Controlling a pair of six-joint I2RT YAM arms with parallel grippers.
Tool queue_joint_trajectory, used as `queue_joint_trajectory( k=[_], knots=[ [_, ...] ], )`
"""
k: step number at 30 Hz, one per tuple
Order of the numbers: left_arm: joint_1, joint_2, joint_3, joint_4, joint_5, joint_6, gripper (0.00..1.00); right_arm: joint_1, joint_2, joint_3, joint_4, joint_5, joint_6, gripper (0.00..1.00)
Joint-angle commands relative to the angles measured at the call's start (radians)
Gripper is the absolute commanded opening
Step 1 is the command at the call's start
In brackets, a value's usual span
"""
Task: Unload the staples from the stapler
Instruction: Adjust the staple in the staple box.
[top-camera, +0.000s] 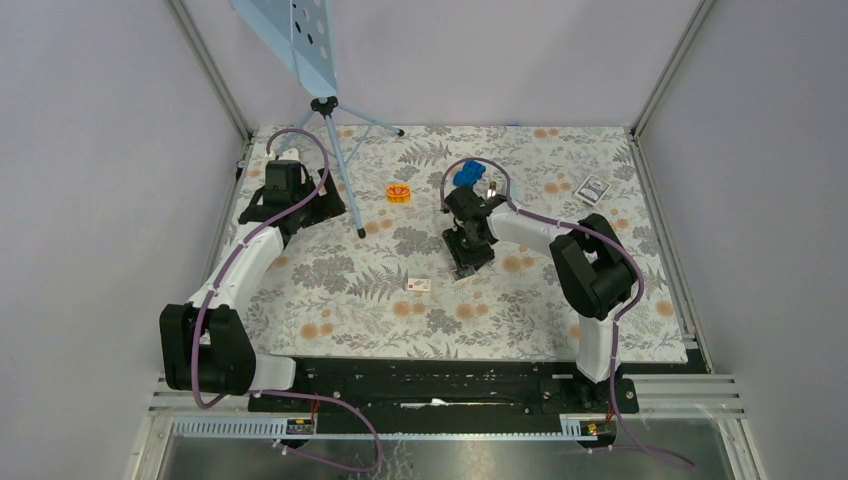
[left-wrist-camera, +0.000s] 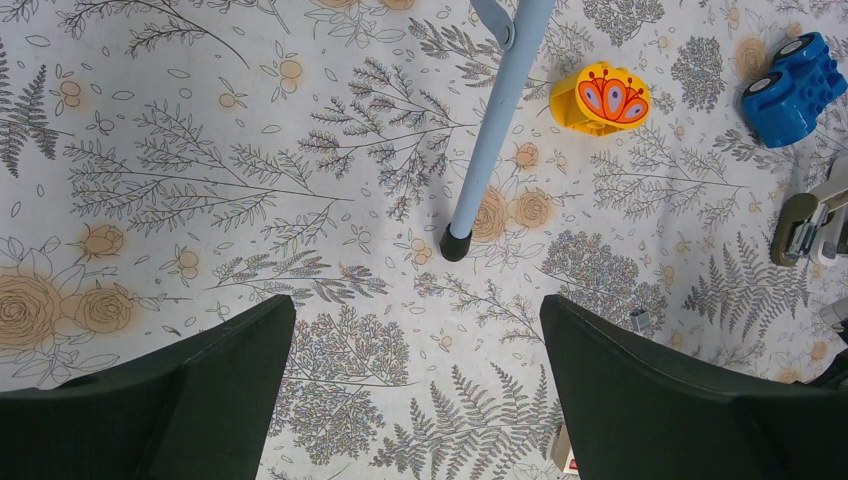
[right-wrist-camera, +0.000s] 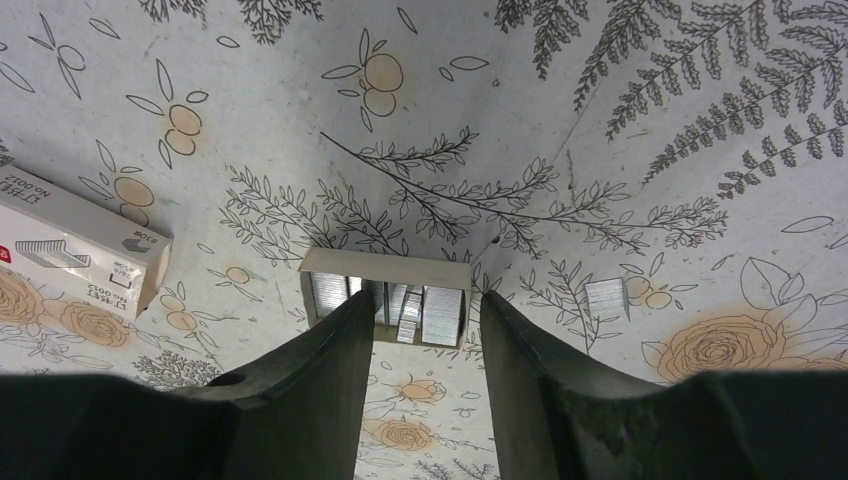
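A short silvery strip of staples (right-wrist-camera: 607, 297) lies loose on the flowered cloth. It is just right of a small open card tray (right-wrist-camera: 385, 268) packed with more strips. My right gripper (right-wrist-camera: 427, 300) hangs over that tray with its jaws part open. The left fingertip is over the tray, the right one at the tray's right edge, and nothing is pinched between them. In the top view this gripper (top-camera: 467, 262) is mid-table. The grey stapler (left-wrist-camera: 805, 225) lies open near the blue toy. My left gripper (left-wrist-camera: 418, 305) is wide open over bare cloth, holding nothing.
A white staple box (right-wrist-camera: 70, 255) with an orange mark lies left of the tray, also seen as the white staple box (top-camera: 418, 284). A blue toy (top-camera: 467, 175), a yellow toy (top-camera: 400, 193) and another small box (top-camera: 594, 188) lie farther back. A tripod leg (left-wrist-camera: 490, 130) stands ahead of my left gripper.
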Motion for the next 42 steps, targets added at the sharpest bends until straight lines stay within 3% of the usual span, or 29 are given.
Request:
queue_joint_trajectory(
  k=[1, 7, 12, 27, 42],
  knots=[
    [0.006, -0.005, 0.019, 0.036, 0.009, 0.011, 0.97, 0.005, -0.027, 0.028, -0.006, 0.017, 0.003, 0.52],
    [0.006, -0.008, 0.019, 0.036, 0.011, 0.011, 0.97, 0.004, -0.051, 0.036, -0.007, 0.013, 0.008, 0.65],
    [0.006, -0.008, 0.017, 0.037, 0.007, 0.012, 0.97, 0.005, -0.082, 0.045, 0.001, 0.015, 0.015, 0.68],
    [0.006, -0.008, 0.017, 0.038, 0.009, 0.011, 0.97, -0.018, -0.074, 0.049, -0.043, 0.217, 0.033, 0.43],
    [0.006, -0.010, 0.016, 0.038, 0.010, 0.011, 0.97, -0.019, -0.025, 0.051, -0.056, 0.121, 0.017, 0.42]
  ],
)
